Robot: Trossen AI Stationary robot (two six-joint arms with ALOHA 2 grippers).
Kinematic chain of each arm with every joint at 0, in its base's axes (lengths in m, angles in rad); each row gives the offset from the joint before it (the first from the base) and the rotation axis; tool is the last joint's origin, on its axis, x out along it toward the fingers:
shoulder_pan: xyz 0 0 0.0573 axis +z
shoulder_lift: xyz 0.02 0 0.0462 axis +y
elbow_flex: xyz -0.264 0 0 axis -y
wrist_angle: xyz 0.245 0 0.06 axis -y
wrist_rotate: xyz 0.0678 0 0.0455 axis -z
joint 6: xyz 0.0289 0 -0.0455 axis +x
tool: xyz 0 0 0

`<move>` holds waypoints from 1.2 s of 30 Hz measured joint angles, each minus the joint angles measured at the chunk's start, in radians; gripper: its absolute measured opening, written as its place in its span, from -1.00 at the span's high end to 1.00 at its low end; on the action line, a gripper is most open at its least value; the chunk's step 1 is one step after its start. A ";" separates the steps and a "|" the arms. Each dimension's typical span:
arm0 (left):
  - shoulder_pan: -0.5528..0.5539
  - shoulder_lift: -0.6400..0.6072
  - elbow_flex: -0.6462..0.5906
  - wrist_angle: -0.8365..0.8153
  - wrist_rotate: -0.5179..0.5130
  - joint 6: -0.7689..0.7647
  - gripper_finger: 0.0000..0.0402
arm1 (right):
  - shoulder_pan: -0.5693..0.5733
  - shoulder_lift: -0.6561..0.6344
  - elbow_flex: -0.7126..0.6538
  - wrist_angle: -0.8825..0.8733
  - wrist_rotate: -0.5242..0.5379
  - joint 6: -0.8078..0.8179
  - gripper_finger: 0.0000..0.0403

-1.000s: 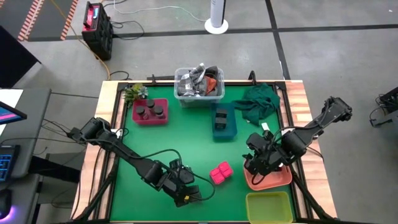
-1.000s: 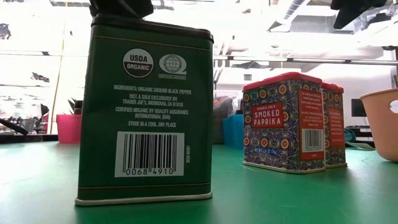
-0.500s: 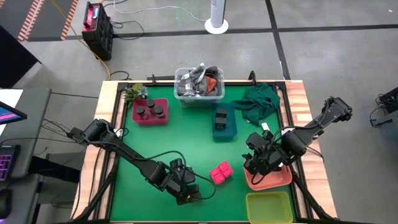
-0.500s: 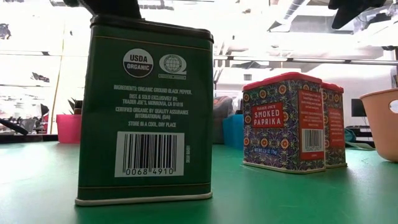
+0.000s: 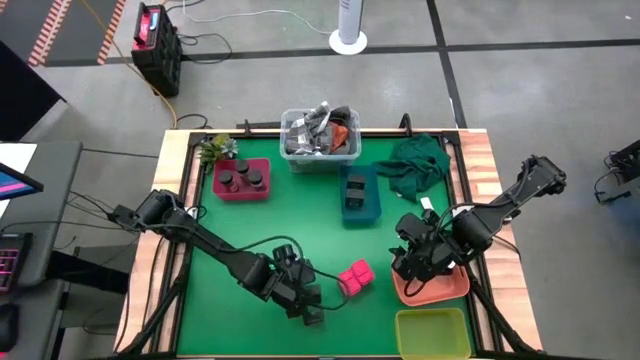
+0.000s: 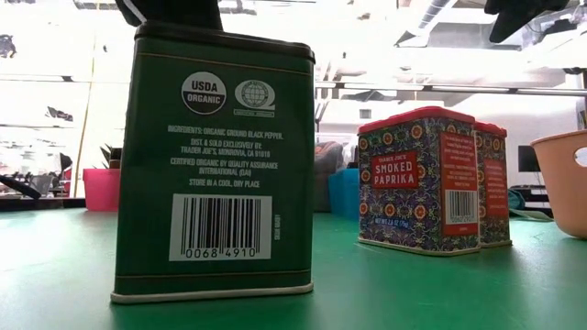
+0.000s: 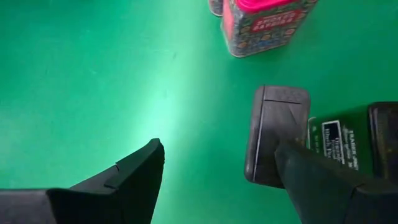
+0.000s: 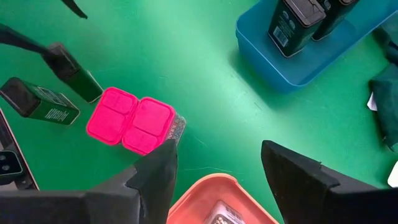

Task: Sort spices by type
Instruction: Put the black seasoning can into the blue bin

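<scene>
Near the front edge of the green table (image 5: pixel 230 225), the left gripper (image 7: pixel 217 177) hangs spread wide above an upright dark green pepper tin (image 6: pixel 215 160), barcode facing the low camera. Two pink-lidded paprika tins (image 5: pixel 353 277) stand touching nearby. The right gripper (image 8: pixel 214 171), wide apart, hovers by the salmon tray (image 5: pixel 440 290).

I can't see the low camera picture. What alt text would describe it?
A tall dark green tin of organic ground black pepper stands upright on the green table, barcode facing the camera. To its right stand two red-lidded smoked paprika tins, and a salmon-coloured tray shows at the edge.
</scene>
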 joint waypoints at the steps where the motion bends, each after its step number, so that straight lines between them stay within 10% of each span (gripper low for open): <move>1: 0.004 0.001 0.011 -0.012 0.001 0.009 -0.47 | 0.000 0.000 0.000 0.000 0.000 0.000 -0.29; 14: 0.014 0.002 0.062 0.038 0.194 0.039 -0.47 | 0.000 0.000 0.000 0.001 0.000 -0.005 -0.29; 36: 0.018 0.004 -0.123 0.266 0.157 0.007 -0.35 | 0.000 0.000 0.000 0.008 0.021 -0.008 -0.29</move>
